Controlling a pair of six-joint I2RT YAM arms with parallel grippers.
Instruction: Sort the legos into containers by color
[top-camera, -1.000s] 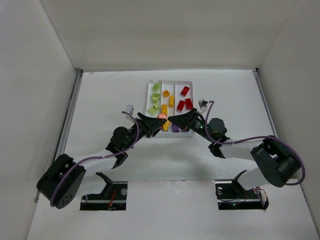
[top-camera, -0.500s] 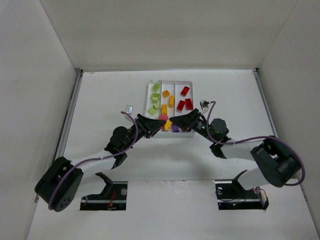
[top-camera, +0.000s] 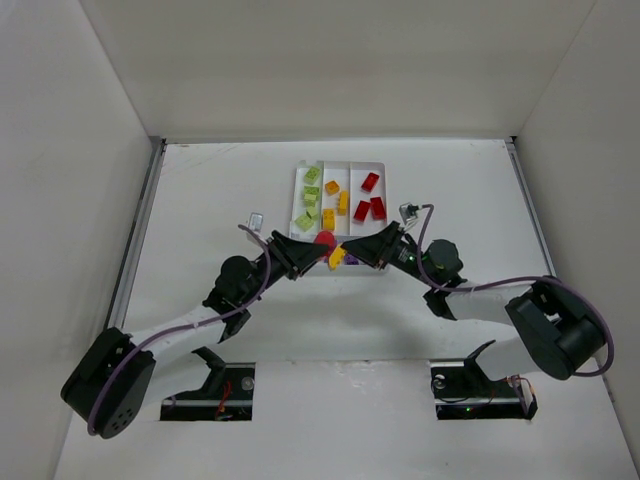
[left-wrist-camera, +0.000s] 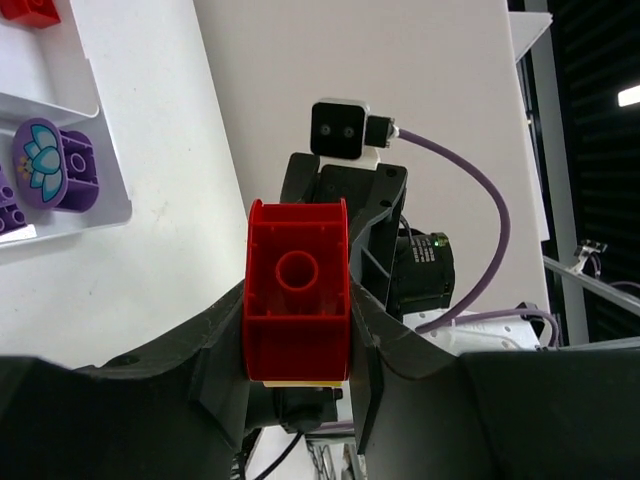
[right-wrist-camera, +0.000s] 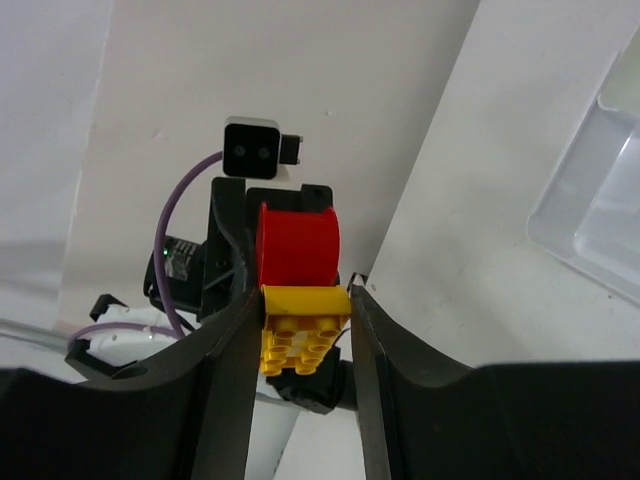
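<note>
Bearing the tray (top-camera: 358, 168), a white table (top-camera: 200, 200) sits between white walls (top-camera: 330, 70).

Bright even light, soft shadows, little glare

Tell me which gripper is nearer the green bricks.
Left. The left gripper is just on the near side of the green bricks; the right gripper is farther off to their right.
</note>
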